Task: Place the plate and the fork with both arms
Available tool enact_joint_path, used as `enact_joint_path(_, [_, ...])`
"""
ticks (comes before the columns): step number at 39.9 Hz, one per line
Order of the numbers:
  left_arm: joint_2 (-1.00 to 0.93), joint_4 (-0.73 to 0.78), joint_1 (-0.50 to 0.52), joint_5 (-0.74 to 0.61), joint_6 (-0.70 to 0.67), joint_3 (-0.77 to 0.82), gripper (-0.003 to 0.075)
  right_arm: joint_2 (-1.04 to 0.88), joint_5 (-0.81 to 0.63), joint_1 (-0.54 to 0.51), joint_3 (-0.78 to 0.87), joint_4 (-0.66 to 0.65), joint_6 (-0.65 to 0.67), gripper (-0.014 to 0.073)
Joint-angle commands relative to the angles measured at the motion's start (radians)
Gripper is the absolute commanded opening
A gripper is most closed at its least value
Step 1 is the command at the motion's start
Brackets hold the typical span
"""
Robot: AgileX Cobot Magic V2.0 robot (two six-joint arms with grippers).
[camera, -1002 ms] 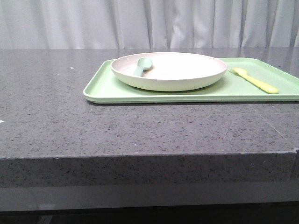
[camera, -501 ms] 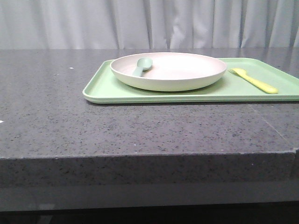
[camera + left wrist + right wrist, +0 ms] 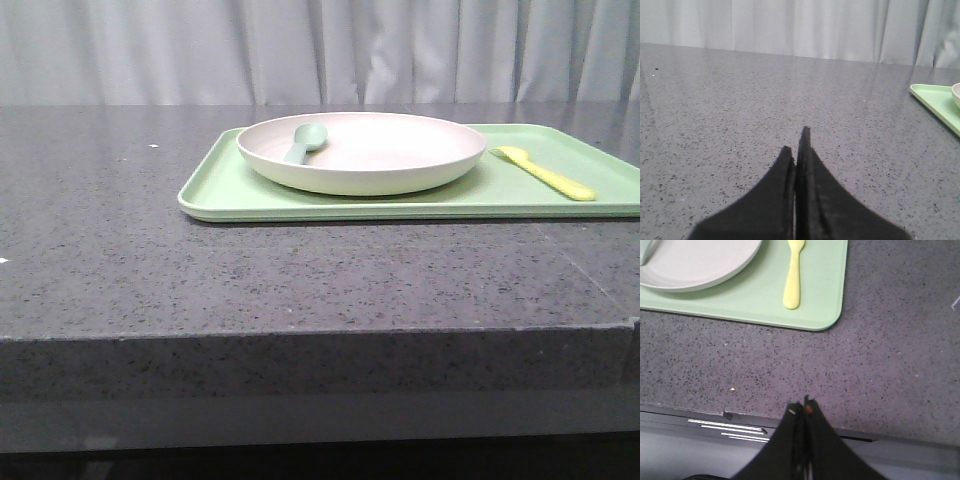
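the tray [image 3: 240,190] is the landmark: a flat light-green rectangle lying on the grey speckled table [image 3: 120,250], toward its far right part in the front view. the plate [image 3: 380,170] sits on the tray, covering much of its left and middle, its raised rim standing above the tray's lip. a grey-green spoon [image 3: 304,142] lies inside the plate, at the plate's left side, bowl end pointing away from the camera. the fork [image 3: 545,172] lies flat on the tray to the right of the plate, apart from it, with its tines nearest the plate's rim and its handle running toward the tray's near right edge. neither arm shows in the front view. in the left wrist view the left gripper [image 3: 796,145] is pressed closed with nothing between its black fingers, hovering over bare table well to the left of the tray, whose corner shows at the edge. in the right wrist view the right gripper [image 3: 803,407] is also closed and empty, over the table's front edge, near the tray's near right corner and short of the fork. a pale curtain [image 3: 320,50] hangs behind the table.
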Motion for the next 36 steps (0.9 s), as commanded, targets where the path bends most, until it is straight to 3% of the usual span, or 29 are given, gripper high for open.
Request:
enact_joint_path(1, [-0.019, 0.028, -0.006, -0.09, -0.037, 0.002, -0.0018, 0.002, -0.058, -0.002, -0.021, -0.008, -0.004, -0.0068])
enact_joint_path(36, [-0.019, 0.025, -0.006, -0.091, -0.037, 0.002, -0.0018, -0.02, -0.072, 0.0, -0.01, -0.015, -0.008, -0.0068])
